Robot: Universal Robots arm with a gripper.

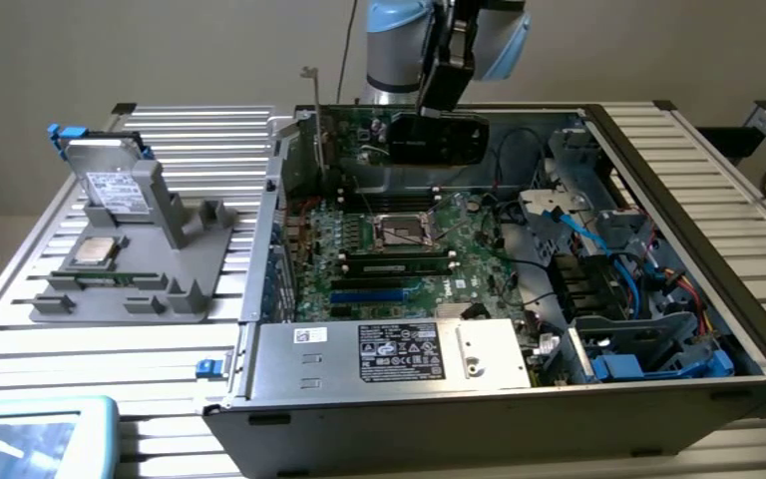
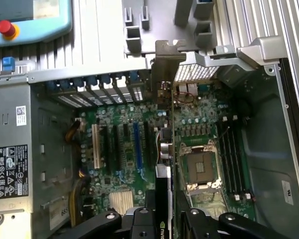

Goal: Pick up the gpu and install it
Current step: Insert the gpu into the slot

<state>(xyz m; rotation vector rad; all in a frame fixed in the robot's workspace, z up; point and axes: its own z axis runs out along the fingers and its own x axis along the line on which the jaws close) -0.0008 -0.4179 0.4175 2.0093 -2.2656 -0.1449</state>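
Slatted metal table (image 1: pixel 171 130) carries an open computer case (image 1: pixel 490 399); near its rear wall my gripper (image 2: pixel 163 219) clamps the gpu (image 2: pixel 164 154) upright over the motherboard (image 1: pixel 410 249).

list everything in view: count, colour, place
open grey metal computer case: 1, grey, on slatted table
green motherboard: 1, green, inside case
silver power supply box: 1, silver, inside case
grey plastic parts holder: 1, grey, exterior view's left of case
silver white-labelled hard drive: 1, silver, upright in holder
small square silver cpu chip: 1, silver, on holder
thin black green-edged gpu card: 1, black, upright above motherboard
black gripper: 1, black, shut on gpu card
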